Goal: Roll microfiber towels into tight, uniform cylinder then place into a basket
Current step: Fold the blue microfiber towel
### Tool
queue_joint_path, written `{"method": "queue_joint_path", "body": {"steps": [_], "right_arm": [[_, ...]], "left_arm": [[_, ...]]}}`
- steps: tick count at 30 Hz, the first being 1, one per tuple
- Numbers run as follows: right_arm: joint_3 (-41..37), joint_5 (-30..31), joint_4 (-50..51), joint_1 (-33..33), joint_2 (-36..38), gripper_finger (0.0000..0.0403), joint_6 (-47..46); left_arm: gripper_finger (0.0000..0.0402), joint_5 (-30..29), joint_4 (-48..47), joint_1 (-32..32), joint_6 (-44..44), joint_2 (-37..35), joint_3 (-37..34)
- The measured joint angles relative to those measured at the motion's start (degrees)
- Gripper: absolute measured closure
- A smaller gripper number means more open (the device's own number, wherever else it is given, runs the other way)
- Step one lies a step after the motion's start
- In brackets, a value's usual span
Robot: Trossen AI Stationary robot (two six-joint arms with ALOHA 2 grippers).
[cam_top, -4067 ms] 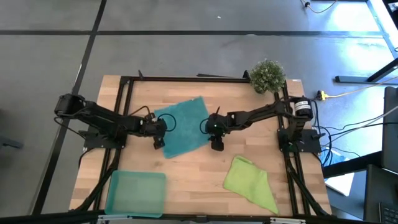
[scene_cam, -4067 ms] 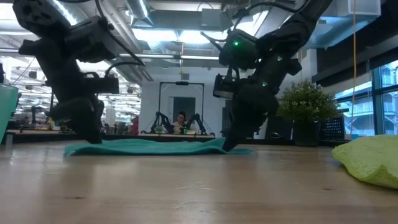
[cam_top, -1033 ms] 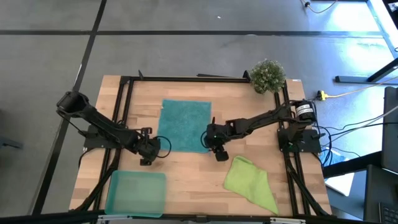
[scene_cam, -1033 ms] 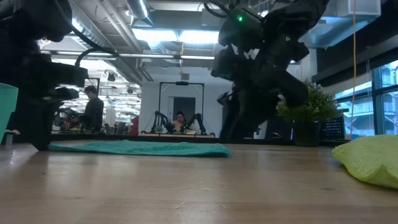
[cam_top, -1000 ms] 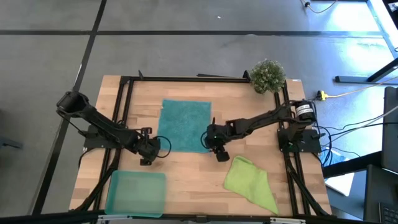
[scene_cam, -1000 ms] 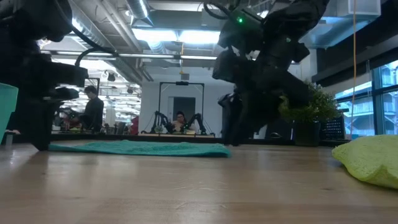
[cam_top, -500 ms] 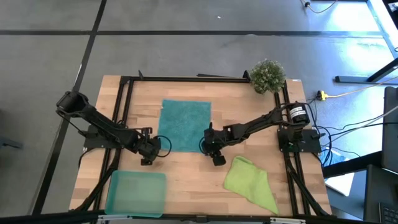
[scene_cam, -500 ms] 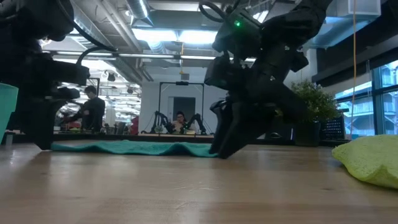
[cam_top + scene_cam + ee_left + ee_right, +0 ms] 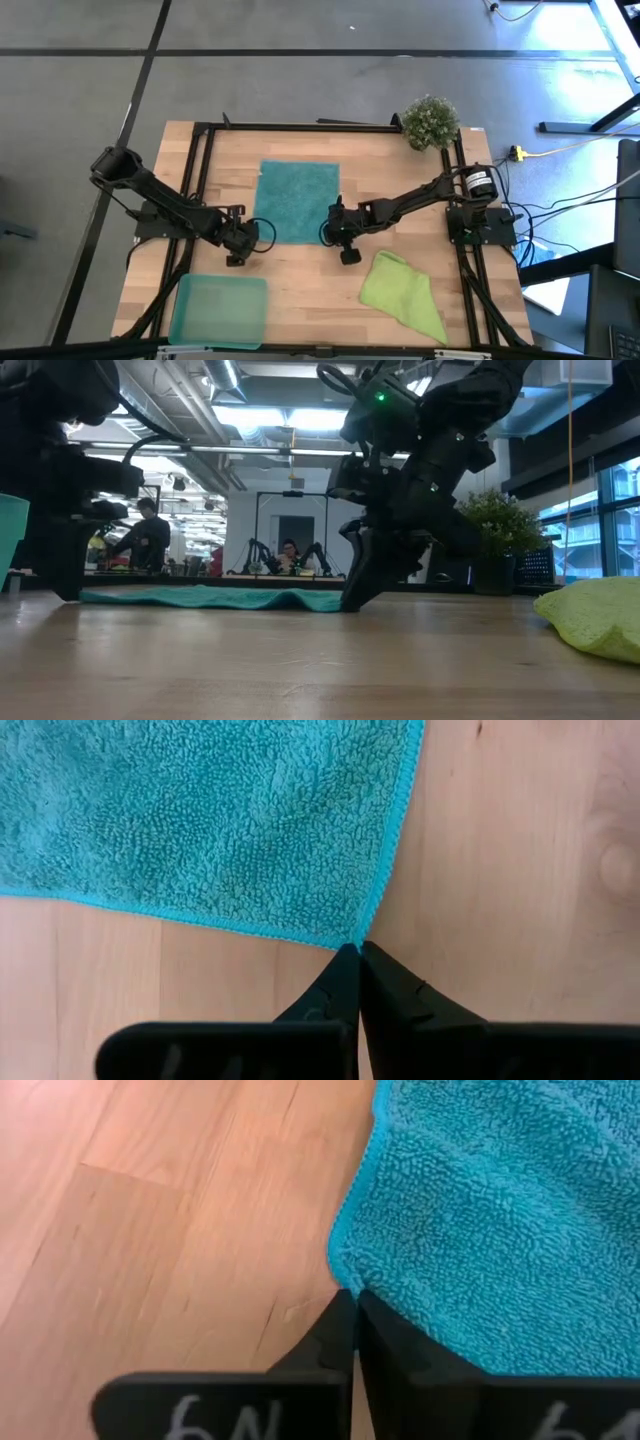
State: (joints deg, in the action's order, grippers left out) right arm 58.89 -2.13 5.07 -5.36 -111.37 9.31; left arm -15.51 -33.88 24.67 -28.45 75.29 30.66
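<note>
High view: teal towel [image 9: 297, 201] lies flat and spread on the wooden table [image 9: 400, 160], long axis running from the near edge toward the far edge, between the two arms. Left gripper [image 9: 238, 251] sits at the towel's near left corner, right gripper [image 9: 343, 246] at its near right corner, so each arm is nearest its own corner and the cloth stretches away from both toward the far side; rolling would likely start from this near edge. Lime towel [image 9: 404, 294] lies crumpled near the right front, well apart; basket [image 9: 218, 310] at left front, nothing in it; potted plant [image 9: 430, 121] at far right corner. Low view: right gripper [image 9: 352, 598] is down on the tabletop at the teal towel's [image 9: 210, 597] edge, cloth slightly humped beside it; lime towel [image 9: 592, 616] at far right; people in the room behind. Left wrist view: left gripper [image 9: 356, 960] clenched, tips together right at the towel's [image 9: 220, 820] corner, whether any cloth is pinched cannot be told. Right wrist view: right gripper [image 9: 352, 1305] clenched, tips meeting on the towel's [image 9: 490, 1220] hem, apparently pinching the edge.
</note>
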Motion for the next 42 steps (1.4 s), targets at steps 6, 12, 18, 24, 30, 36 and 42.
{"method": "queue_joint_path", "body": {"steps": [6, 12, 18, 24, 30, 36, 42], "right_arm": [[-0.6, 1.7, 3.4, 0.4, 4.0, 0.0397, 1.2], [-0.4, 9.2, 8.2, 1.6, 10.0, 0.0399, -2.9], [-0.2, 17.7, 7.2, 4.9, 13.4, 0.0399, -2.6], [-0.2, 23.4, 5.0, 10.7, 13.2, 0.0399, 0.0], [-0.2, 22.8, 2.9, 16.4, 12.0, 0.0399, 0.9], [-0.1, 21.6, -2.5, 20.3, 10.4, 0.0399, 5.7], [-0.1, 19.1, -6.0, 23.3, 8.7, 0.0399, 6.9]], "left_arm": [[0.0401, -2.2, -6.5, 0.0, -2.9, 0.0, 6.0], [0.0401, -9.7, -18.2, -0.4, -7.7, 0.0, 13.9], [0.0401, -14.7, -24.6, -4.8, -12.0, 0.0, 16.6], [0.0401, -21.0, -24.7, -12.3, -13.2, 0.0, 16.6], [0.0402, -23.2, -22.7, -19.7, -13.2, 0.2, 15.9], [0.0401, -24.5, -18.8, -25.2, -10.3, 0.2, 13.0], [0.0401, -28.9, -12.6, -29.6, -7.8, 0.2, 10.9]]}}
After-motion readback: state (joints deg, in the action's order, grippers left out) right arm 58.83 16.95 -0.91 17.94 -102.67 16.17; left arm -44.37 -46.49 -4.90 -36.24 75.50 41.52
